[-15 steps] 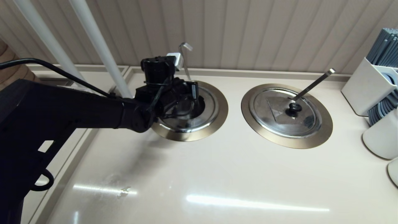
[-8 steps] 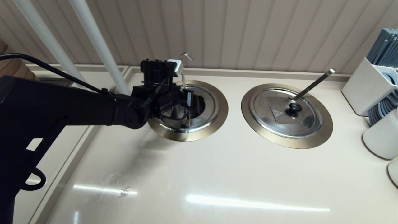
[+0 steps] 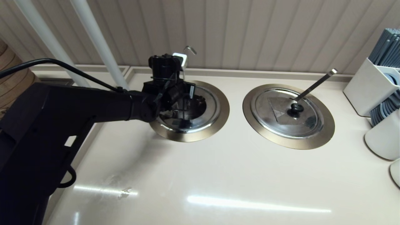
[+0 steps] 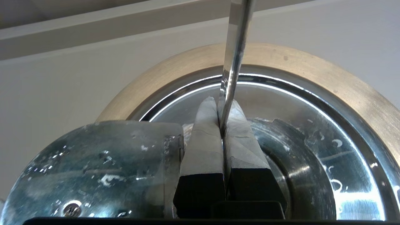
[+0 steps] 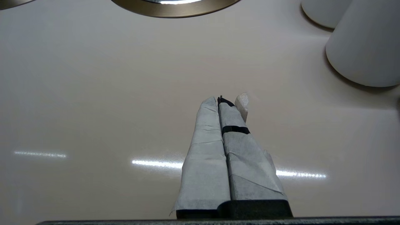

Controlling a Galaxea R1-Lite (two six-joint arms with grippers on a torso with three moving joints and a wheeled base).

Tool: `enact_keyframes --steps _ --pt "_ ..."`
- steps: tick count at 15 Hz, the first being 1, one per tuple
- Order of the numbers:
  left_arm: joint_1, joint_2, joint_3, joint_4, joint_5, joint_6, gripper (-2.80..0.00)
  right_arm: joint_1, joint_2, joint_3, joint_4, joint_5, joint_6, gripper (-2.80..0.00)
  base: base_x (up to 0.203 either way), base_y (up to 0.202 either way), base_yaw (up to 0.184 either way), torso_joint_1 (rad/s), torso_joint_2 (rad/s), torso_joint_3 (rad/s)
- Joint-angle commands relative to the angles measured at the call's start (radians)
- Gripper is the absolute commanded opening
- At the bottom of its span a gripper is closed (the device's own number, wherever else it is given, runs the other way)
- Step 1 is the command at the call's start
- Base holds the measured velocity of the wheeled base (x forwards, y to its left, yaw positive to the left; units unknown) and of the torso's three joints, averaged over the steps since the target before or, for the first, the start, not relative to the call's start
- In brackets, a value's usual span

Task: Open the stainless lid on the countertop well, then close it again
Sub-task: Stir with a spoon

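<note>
Now left gripper (image 4: 222, 117) pinched on upright ladle handle (image 4: 235, 53), stainless lid (image 3: 200, 120) over countertop well (image 3: 218, 123), right gripper (image 5: 225, 100) closed.

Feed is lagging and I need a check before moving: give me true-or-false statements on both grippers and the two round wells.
1. The right gripper is shut above bare beige countertop. True.
2. The left gripper is wide open. False: it is shut, with the thin hook-ended ladle handle at its tips.
3. The left gripper is at the bronze-rimmed countertop well. True.
4. The round steel lid with the flat-handled ladle is off. False: it sits in place.
</note>
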Motion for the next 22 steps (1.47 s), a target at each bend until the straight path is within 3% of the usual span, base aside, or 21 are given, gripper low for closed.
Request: enact_keyframes --steps 1,4,19,22 --pt "-0.002 0.077 -0.066 -0.002 -0.011 0.006 -2.8 0.0 0.002 0.0 0.0 0.0 0.0 -2.8 0.0 0.0 0.0 0.0 0.0 0.0" --pt "-0.005 0.127 -0.128 0.02 -0.034 0.02 -2.8 0.0 0.002 0.0 0.0 0.0 0.0 -2.8 0.0 0.0 0.0 0.0 0.0 0.0" --pt "-0.038 0.117 -0.138 -0.026 -0.064 -0.006 -2.8 0.0 0.002 0.0 0.0 0.0 0.0 -2.8 0.0 0.0 0.0 0.0 0.0 0.0" --pt "-0.037 0.129 -0.138 -0.081 -0.072 -0.009 -2.8 0.0 0.002 0.0 0.0 0.0 0.0 -2.8 0.0 0.0 0.0 0.0 0.0 0.0"
